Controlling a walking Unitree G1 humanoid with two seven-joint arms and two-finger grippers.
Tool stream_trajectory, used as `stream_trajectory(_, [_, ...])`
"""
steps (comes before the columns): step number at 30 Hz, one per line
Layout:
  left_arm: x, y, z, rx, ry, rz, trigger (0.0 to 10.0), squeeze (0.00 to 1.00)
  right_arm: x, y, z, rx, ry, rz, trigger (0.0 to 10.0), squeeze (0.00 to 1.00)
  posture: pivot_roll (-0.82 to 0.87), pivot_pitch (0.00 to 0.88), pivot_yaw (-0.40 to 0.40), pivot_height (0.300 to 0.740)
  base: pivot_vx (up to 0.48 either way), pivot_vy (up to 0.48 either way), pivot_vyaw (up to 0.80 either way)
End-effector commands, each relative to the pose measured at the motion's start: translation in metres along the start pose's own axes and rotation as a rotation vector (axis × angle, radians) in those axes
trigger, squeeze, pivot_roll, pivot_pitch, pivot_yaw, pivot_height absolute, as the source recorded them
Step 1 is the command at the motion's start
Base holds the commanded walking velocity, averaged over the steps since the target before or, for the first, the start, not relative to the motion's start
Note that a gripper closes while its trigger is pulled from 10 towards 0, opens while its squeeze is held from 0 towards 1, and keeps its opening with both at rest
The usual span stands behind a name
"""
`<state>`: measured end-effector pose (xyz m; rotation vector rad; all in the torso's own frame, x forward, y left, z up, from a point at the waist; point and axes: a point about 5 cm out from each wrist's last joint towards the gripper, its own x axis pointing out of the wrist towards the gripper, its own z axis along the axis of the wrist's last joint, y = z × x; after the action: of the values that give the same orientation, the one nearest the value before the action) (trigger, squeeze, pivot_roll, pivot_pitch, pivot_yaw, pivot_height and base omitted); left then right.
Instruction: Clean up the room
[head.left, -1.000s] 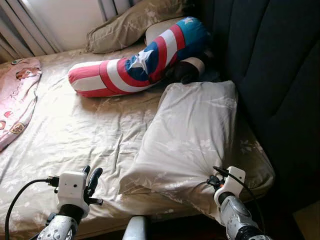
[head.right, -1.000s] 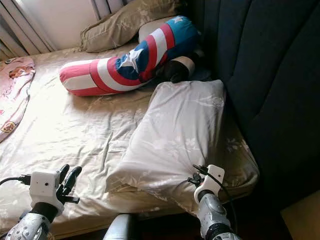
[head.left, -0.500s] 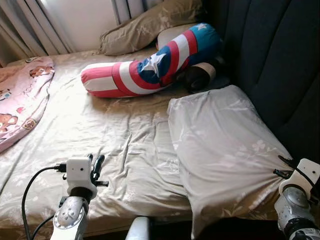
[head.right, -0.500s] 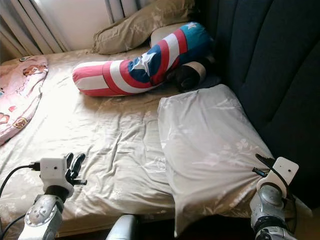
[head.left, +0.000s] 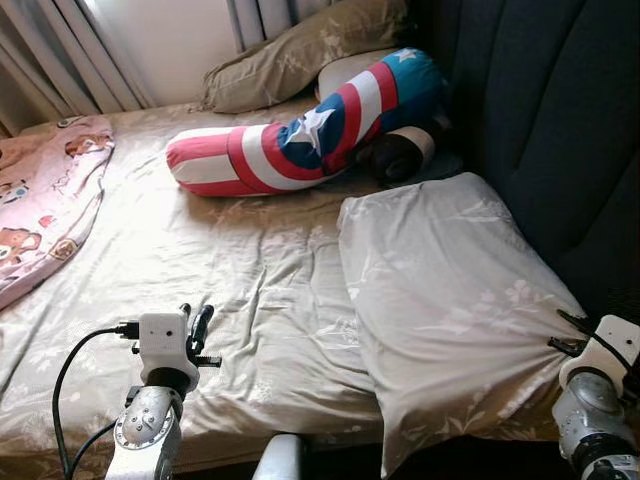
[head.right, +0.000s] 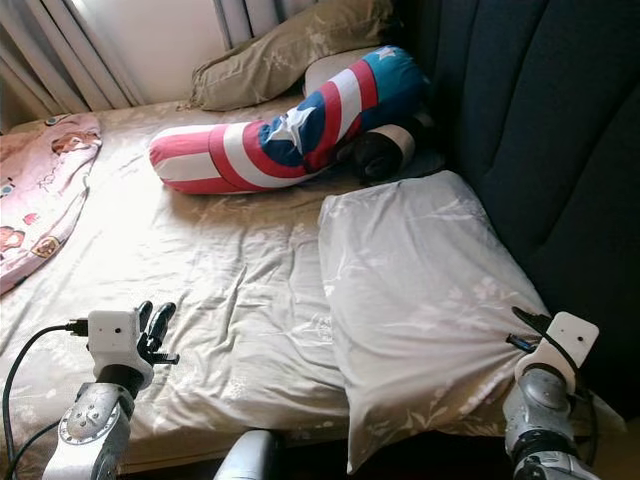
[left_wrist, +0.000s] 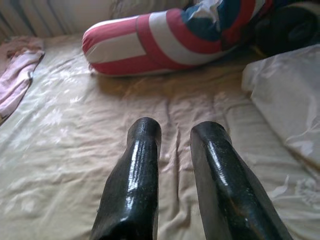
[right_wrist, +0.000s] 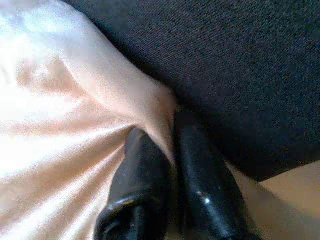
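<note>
Through the head camera I see the bed covered by a wrinkled beige sheet, with a dark padded headboard along its right side. A pale pillow lies on the bed just beside the headboard, its near corner bunched at my right gripper, which pinches that corner. A long red, white and blue striped cushion with a star lies across the far part of the bed, a dark round thing against its right end. Behind it an olive pillow leans by the curtains. A pink blanket with cartoon prints drapes over the left edge. My left gripper hovers over the near sheet.

From the left wrist, I see the two black fingers a little apart, nothing between them, pointing over the sheet towards the striped cushion.

From the right wrist, the fingers are clenched on a fold of the pillow's fabric, the headboard close behind.
</note>
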<state>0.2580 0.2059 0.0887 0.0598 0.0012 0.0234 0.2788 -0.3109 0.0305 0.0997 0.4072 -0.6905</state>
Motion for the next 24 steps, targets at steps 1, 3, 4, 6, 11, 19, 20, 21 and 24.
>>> stream_trajectory(1, [0.0,0.004,-0.003,0.002,0.006,0.009,10.0,0.0,-0.001,0.01,0.004,0.013,-0.016,0.056,10.0,1.0,0.06,0.0,0.071,0.652,0.0,0.0,0.0])
stream_trajectory(3, [0.001,0.004,-0.003,0.002,0.005,0.01,10.0,0.0,-0.001,0.012,0.004,0.017,-0.021,0.068,10.0,1.0,0.05,0.0,0.071,0.652,0.0,0.0,0.0])
stream_trajectory(4, [0.001,0.003,-0.003,0.001,0.005,0.01,10.0,0.0,-0.001,0.017,0.006,-0.004,-0.033,0.106,10.0,1.0,0.05,0.0,0.07,0.652,0.0,0.0,0.0])
stream_trajectory(6, [0.001,0.003,-0.003,0.0,0.005,0.009,10.0,0.0,-0.002,0.021,0.006,-0.015,-0.038,0.135,10.0,1.0,0.05,0.0,0.07,0.652,0.0,0.0,0.0])
stream_trajectory(11, [0.002,0.001,-0.007,-0.009,0.011,0.01,10.0,0.0,-0.011,0.051,0.008,-0.001,-0.094,0.361,10.0,0.16,0.05,0.0,0.069,0.652,0.0,0.0,0.0])
stream_trajectory(19, [0.003,-0.002,-0.029,-0.088,0.079,0.039,10.0,0.0,-0.035,0.079,-0.015,-0.068,-0.146,0.562,10.0,0.0,0.03,0.0,0.053,0.661,0.0,0.0,0.0])
stream_trajectory(20, [0.003,-0.006,-0.033,-0.097,0.094,0.027,10.0,0.0,-0.035,0.074,-0.019,-0.05,-0.134,0.537,10.0,0.0,0.03,0.0,0.051,0.671,0.0,0.0,0.0])
stream_trajectory(21, [0.003,-0.006,-0.033,-0.097,0.094,0.027,10.0,0.0,-0.035,0.074,-0.019,-0.05,-0.134,0.537,10.0,0.0,0.03,0.0,0.051,0.671,0.0,0.0,0.0])
stream_trajectory(24, [0.002,-0.01,-0.042,-0.099,0.121,0.017,10.0,0.0,-0.038,0.066,-0.037,-0.067,-0.088,0.511,10.0,0.0,0.03,0.0,0.049,0.691,0.0,0.0,0.0])
